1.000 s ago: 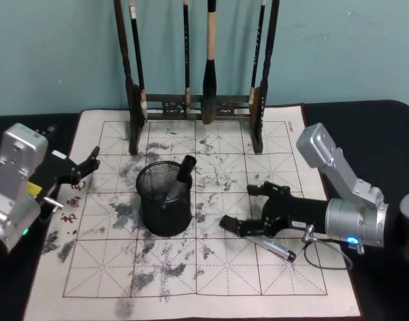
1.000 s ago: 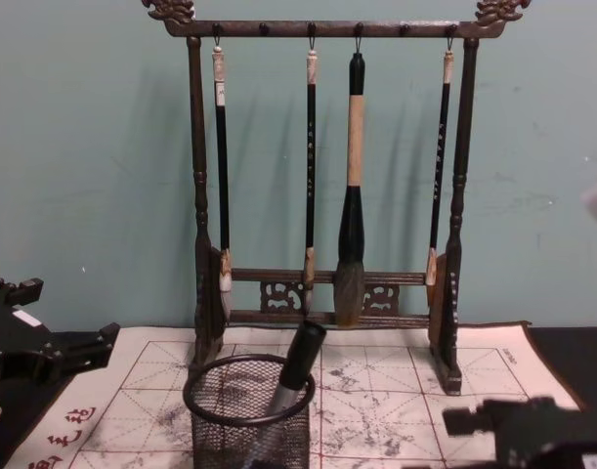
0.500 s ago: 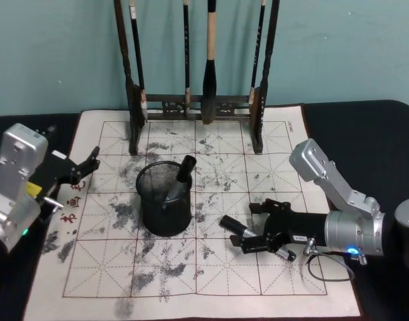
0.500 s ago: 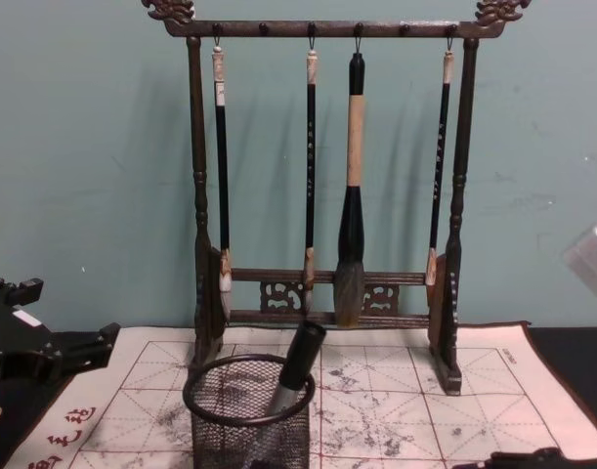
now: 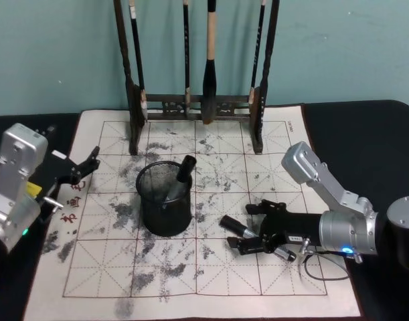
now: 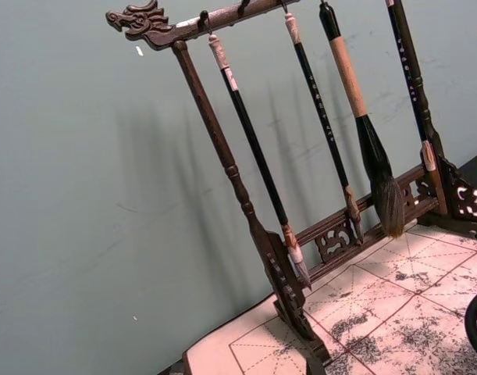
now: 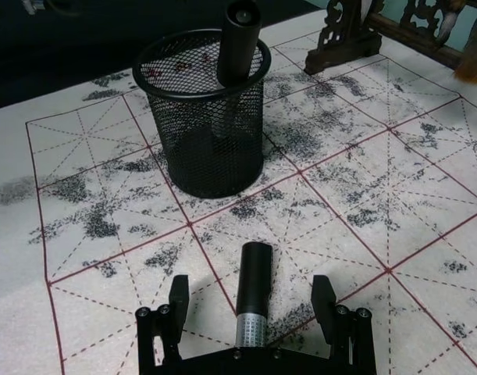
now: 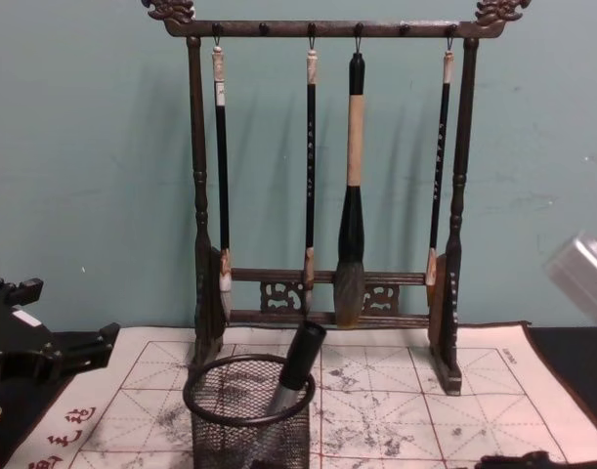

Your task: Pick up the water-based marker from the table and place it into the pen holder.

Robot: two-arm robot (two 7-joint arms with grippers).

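We find the right gripper (image 7: 250, 291) spread astride the marker (image 7: 254, 269), which lies flat on the mat (image 7: 97, 180) near the holder (image 7: 215, 133) (left gripper (image 5: 84, 168) parked far left), and judge that an uneven squeeze could roll the round barrel away.

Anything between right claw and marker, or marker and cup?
Nothing visible. The open right claw straddles the black-capped grey marker; only ink-stained mat lies between it and the round black wire-mesh pen holder.

A plain teal wall (image 5: 57, 53) backs the black worktop (image 5: 371, 140), which is covered by an ink-stained gridded calligraphy mat (image 5: 284, 127) under even light.
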